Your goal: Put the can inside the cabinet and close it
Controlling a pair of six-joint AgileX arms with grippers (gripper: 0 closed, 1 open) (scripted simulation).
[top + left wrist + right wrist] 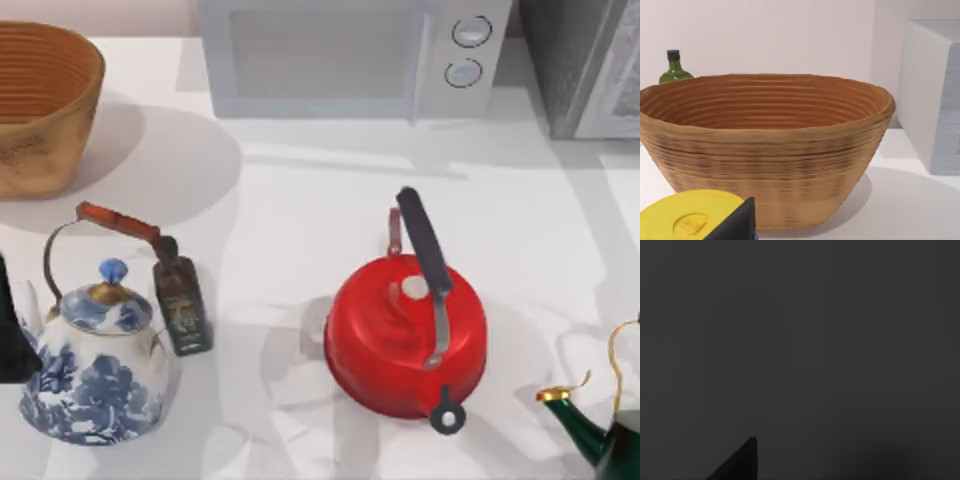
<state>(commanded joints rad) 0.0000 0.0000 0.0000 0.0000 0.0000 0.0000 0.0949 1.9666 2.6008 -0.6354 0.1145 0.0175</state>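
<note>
At top left, the wicker basket [40, 100] sits hollow; claw states: cannot tell.

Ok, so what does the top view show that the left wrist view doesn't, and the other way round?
The top view adds the cabinet at the far right, a red kettle, a blue and white kettle, a dark brown bottle and a green kettle. The left wrist view adds a green bottle behind the basket and a yellow lid in front of it. Both share the basket and, it seems, the white microwave.
</note>
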